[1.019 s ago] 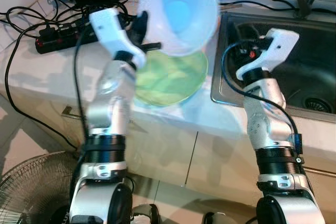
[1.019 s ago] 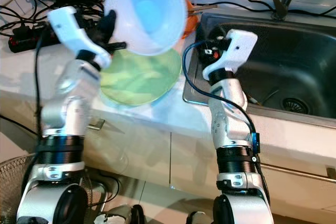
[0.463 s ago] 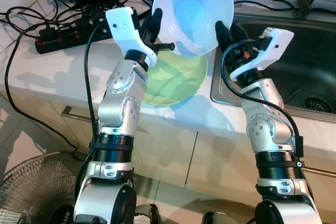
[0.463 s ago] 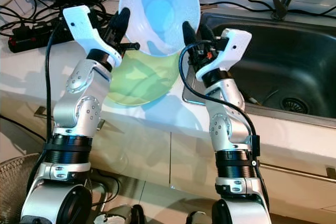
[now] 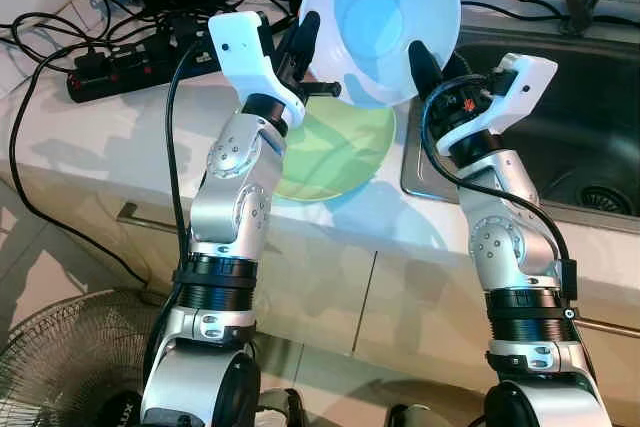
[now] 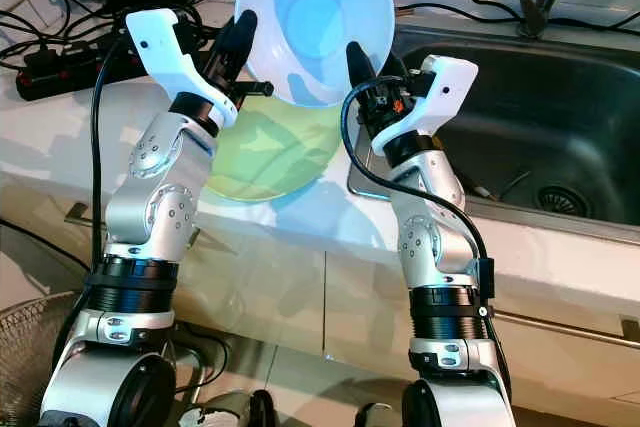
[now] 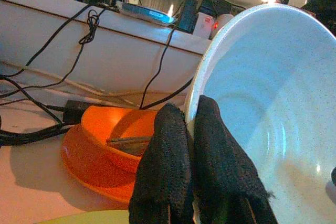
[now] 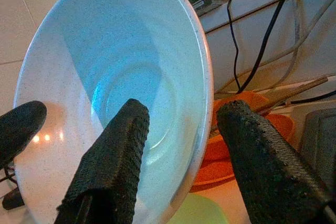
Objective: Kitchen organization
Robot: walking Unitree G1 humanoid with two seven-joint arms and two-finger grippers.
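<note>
We hold the pale blue bowl point(image 5: 380, 22) in the air above the green plate point(image 5: 335, 152) near the table's sink-side edge, a little higher and further toward the sink point(image 5: 560, 117) than half a second ago. Our left tool point(image 7: 191, 145) stays pinched shut on its rim. Our right tool point(image 8: 184, 150), brought up a second ago, stands open astride the opposite rim, one finger inside and one outside.
</note>
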